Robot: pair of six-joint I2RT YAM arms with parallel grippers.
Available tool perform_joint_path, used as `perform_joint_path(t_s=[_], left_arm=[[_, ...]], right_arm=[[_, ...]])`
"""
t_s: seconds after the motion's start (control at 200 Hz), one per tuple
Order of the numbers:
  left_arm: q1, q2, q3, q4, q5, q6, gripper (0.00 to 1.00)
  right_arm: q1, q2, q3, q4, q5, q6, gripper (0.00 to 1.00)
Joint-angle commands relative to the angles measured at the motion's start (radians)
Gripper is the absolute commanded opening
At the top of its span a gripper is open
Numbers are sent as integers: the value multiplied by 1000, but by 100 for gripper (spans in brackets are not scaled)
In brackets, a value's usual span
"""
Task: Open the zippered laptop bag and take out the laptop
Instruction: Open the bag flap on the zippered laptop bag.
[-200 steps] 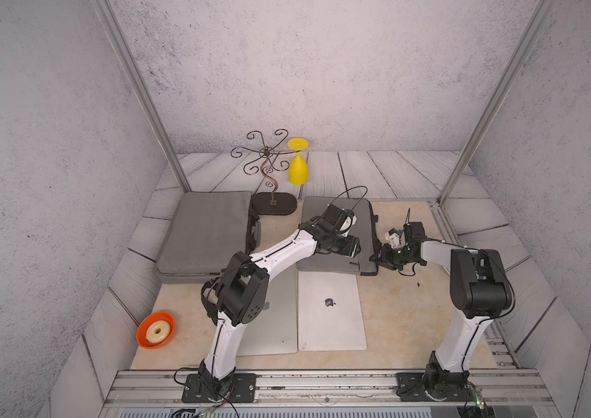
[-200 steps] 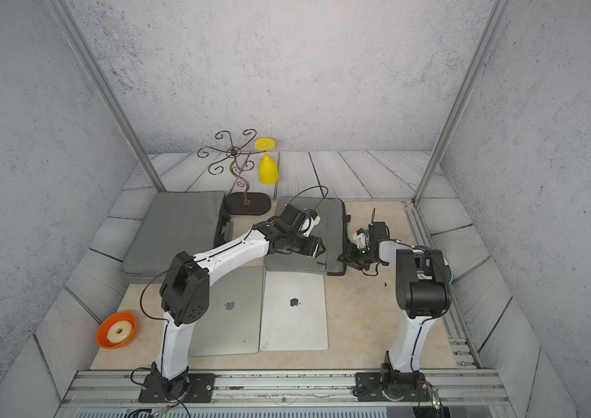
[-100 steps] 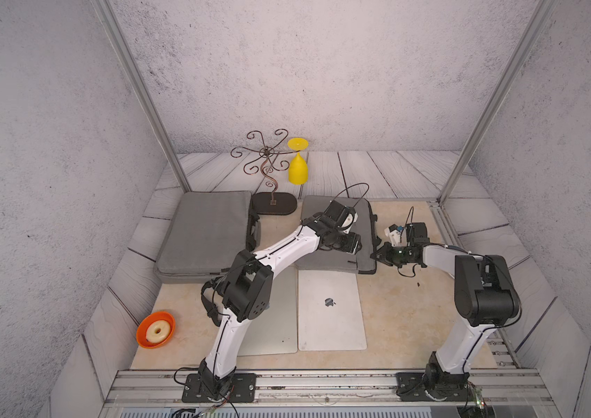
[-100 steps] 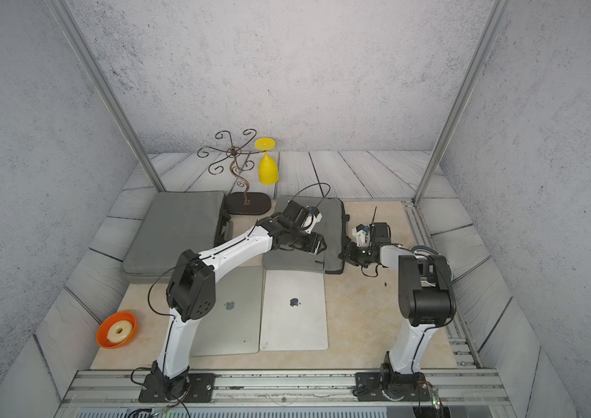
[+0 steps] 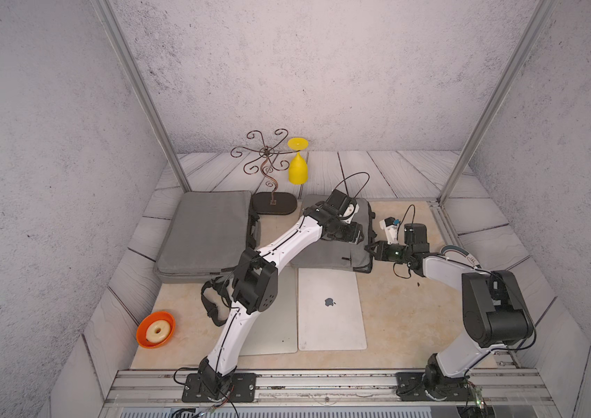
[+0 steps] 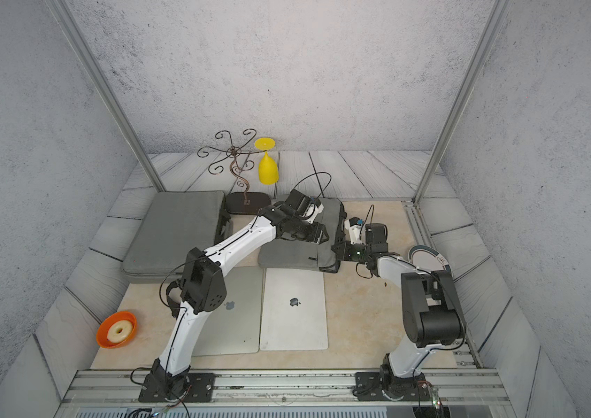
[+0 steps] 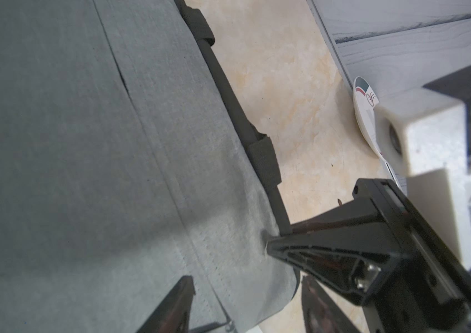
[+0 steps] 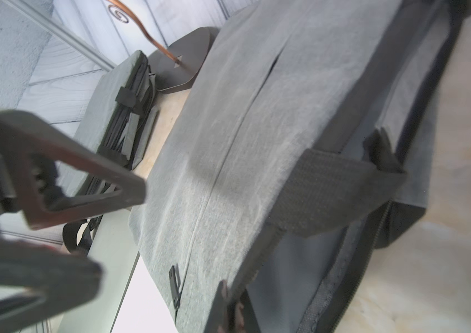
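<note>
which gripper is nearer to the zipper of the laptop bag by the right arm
Right. The right gripper is shut on the laptop bag edge right beside the zipper; the left gripper hangs open over the bag's top panel near that corner.

Laptop bag: heathered mid-grey cloth; black straps, zip tape and edging.
Second bag, beside the laptop bag on the robot's left: same grey, black trim.
At the laptop bag's near edge: silver laptop, pale, with a dark logo; grey laptop, duller silver.
Behind the laptop bag: yellow glass; wire stand, coppery brown scrollwork on a dark base.
Plate, on the laptop bag's right: white, with dark green and red rim bands.
Bowl, well to the laptop bag's left: orange, holding a cream ring.
Mat under the laptop bag: beige, marbled ochre.
Floor: pale grey wood-grain planks.
Walls: speckled grey.
Left gripper and right gripper: black.
</note>
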Motion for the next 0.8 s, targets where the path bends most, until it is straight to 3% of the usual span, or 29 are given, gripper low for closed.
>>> perform_joint_path(t_s=[0.0,0.405,0.796], left_arm=[[-1,31,41,-21,27,-34,61],[-12,108,109,-60,-28,10,61],[-4,178,186,-74,-2,41,61]], right_arm=[[24,-36,-3,70,-7,-25,2],[67,-43,-11,63,15,-52,1],[68,-88,-38,-4,23,-204,1]])
